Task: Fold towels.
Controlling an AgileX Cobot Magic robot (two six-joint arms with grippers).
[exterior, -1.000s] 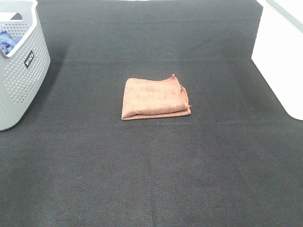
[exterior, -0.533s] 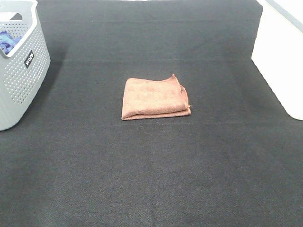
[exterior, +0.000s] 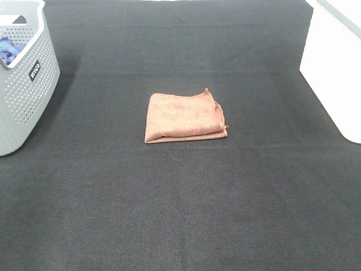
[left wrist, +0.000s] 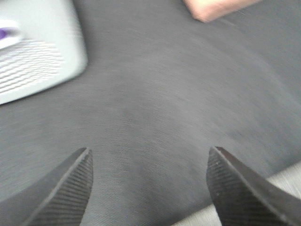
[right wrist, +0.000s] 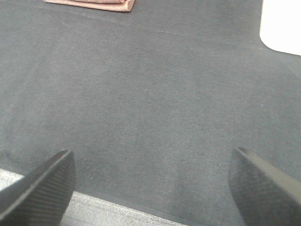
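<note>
The reddish-brown towel [exterior: 184, 117] lies folded into a small rectangle at the middle of the black mat [exterior: 180, 197]. Its corner shows at the edge of the left wrist view [left wrist: 214, 8] and of the right wrist view [right wrist: 94, 4]. Neither arm shows in the exterior high view. My left gripper [left wrist: 148, 186] is open and empty over bare mat near the front edge, far from the towel. My right gripper [right wrist: 153, 186] is open and empty, also over bare mat by the front edge.
A grey perforated basket [exterior: 25, 84] stands at the far left with a blue cloth [exterior: 10, 49] inside; it also shows in the left wrist view [left wrist: 37, 52]. A white container [exterior: 335, 68] stands at the right edge, seen too in the right wrist view [right wrist: 282, 26].
</note>
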